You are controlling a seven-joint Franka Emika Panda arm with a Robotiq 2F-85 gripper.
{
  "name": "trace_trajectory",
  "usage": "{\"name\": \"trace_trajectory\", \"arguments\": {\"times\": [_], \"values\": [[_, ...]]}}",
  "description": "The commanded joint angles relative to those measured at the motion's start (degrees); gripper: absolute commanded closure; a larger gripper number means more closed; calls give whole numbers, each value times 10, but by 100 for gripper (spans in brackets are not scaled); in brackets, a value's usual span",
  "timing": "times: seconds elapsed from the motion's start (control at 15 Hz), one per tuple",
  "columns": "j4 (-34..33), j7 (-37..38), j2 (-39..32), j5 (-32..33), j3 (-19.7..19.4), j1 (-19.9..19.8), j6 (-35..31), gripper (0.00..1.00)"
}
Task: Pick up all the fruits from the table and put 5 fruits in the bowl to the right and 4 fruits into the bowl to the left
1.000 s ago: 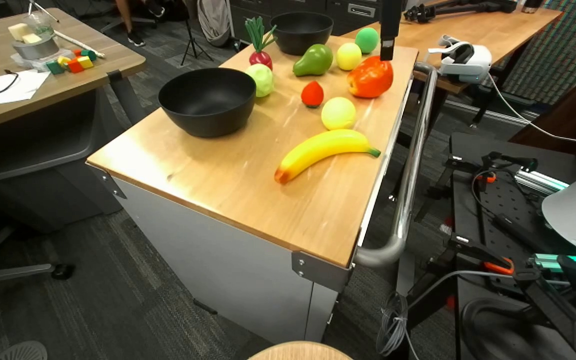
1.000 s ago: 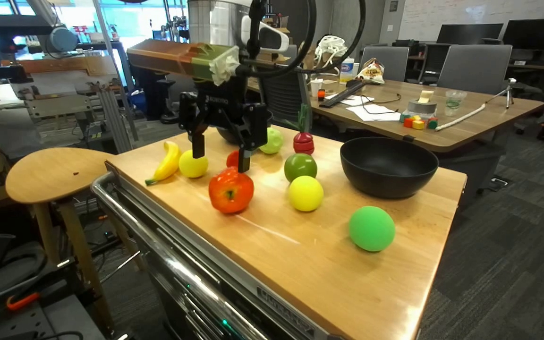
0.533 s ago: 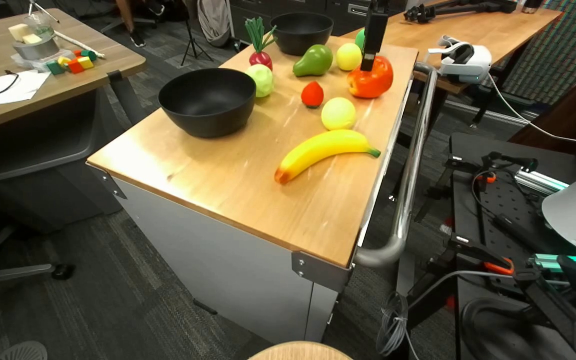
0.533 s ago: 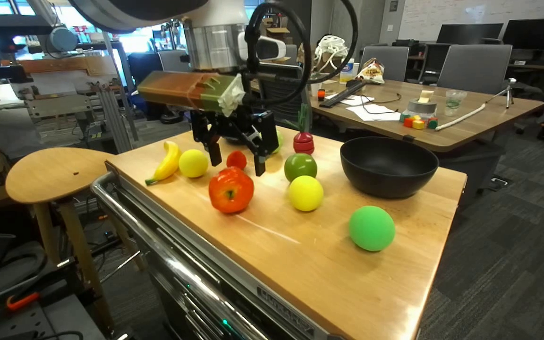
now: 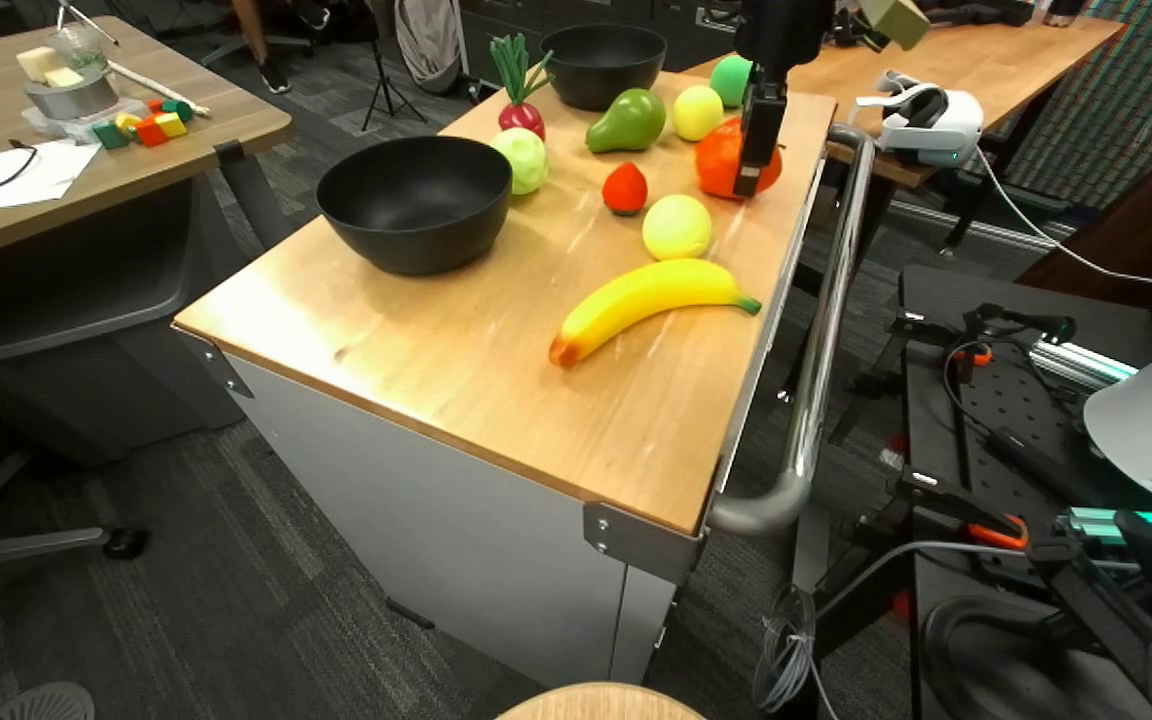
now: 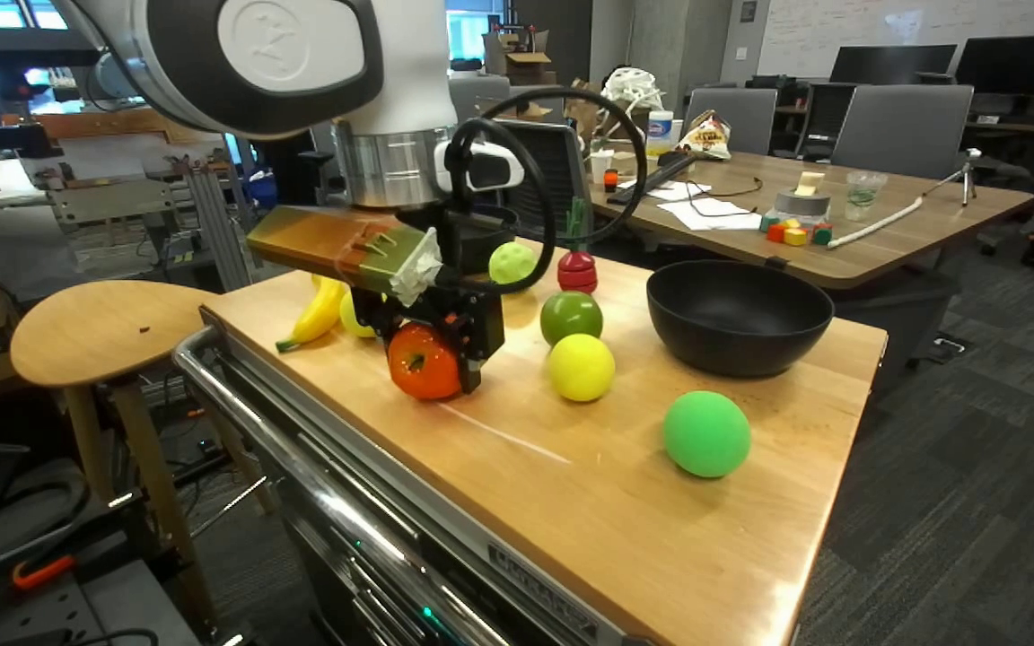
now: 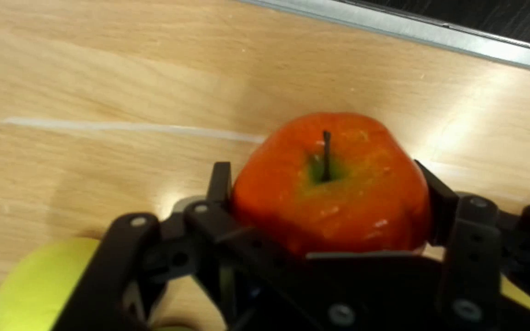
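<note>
A red apple (image 6: 420, 363) with a dark stem sits on the wooden table top. My gripper (image 7: 325, 184) is lowered around it, a finger against each side, and is starting to close on it; it shows in both exterior views. A banana (image 5: 651, 300), a yellow ball (image 5: 677, 228), a strawberry (image 5: 625, 189), a light green fruit (image 5: 526, 162), a red radish with green leaves (image 5: 522, 118), a green pear (image 5: 628, 120), another yellow ball (image 6: 581, 368) and a green ball (image 6: 706, 434) lie around. A black bowl (image 5: 426, 245) and another black bowl (image 6: 737, 336) stand apart.
A metal handle bar (image 5: 831, 330) runs along one side of the table. A stool (image 6: 104, 327) stands at its end. A desk with loose items (image 6: 930, 220) is behind. In the wrist view, a yellow ball (image 7: 44, 285) lies close beside the gripper.
My gripper has come down from above the table onto the red apple, fingers now on both its sides. The apple has shifted and tilted slightly. The other fruits and bowls stay put.
</note>
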State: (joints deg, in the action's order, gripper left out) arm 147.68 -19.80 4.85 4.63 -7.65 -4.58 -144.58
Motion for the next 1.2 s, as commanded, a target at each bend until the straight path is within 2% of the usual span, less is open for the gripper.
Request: {"name": "trace_trajectory", "arguments": {"times": [0.0, 0.27, 0.47, 0.67, 0.87, 1.13], "values": [[2, -10, 0, -16, -2, -4, -13, 42], [-3, -63, 52, -89, 3, 12, 14, 42], [-59, -135, 95, -205, -6, 46, 64, 42], [-168, -172, 38, -285, -11, 84, 89, 42], [-273, -175, -50, -335, 4, 99, 114, 42], [-397, -126, -179, -299, 51, 78, 128, 42]]}}
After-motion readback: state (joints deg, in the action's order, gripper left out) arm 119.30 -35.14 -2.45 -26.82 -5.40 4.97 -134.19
